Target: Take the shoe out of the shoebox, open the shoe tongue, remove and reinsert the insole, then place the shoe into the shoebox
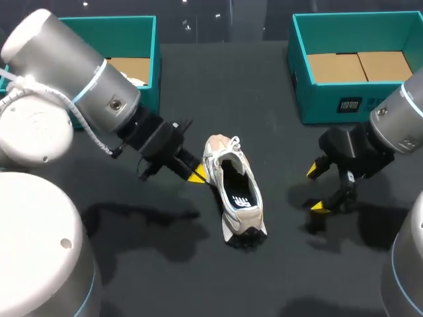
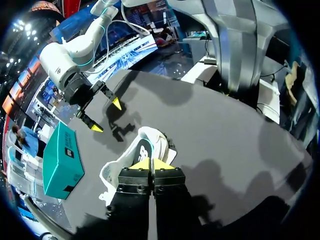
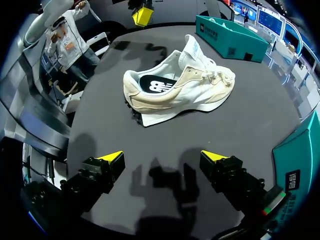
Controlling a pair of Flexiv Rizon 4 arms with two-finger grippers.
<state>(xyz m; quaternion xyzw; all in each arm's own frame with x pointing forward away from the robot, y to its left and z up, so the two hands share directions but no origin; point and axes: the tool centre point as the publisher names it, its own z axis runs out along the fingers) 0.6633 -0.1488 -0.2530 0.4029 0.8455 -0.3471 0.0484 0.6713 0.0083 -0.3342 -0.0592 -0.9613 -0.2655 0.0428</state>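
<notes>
I had the white and beige sneaker (image 1: 218, 162) standing on its sole near the middle of the dark counter (image 1: 264, 99), outside both boxes, with its laced front toward the far edge and its heel toward me. Its black insole (image 1: 241, 198) lay inside the opening. In the right wrist view the white tongue (image 3: 192, 47) stood up above the laces.

My left end effector (image 1: 197, 175) was above the sneaker's left side, level with the opening. From the left wrist camera its yellow tips were clenched together, clear of the rim of the sneaker's collar. None of the shoe's edge was pinched between them.

My right end effector (image 1: 316, 188) hung over bare counter to the sneaker's right, apart from it. Its two fingers were spread wide and held nothing. From its own camera the sneaker sat ahead of the released fingers, side on, with the heel end nearer the left arm's yellow tips beyond it.

The teal cardboard shoebox at the far left (image 1: 142, 39) sat behind my left arm. The second teal shoebox at the far right (image 1: 324, 102) sat behind my right arm. Both were open-topped with brown card showing inside, well apart from the sneaker.
</notes>
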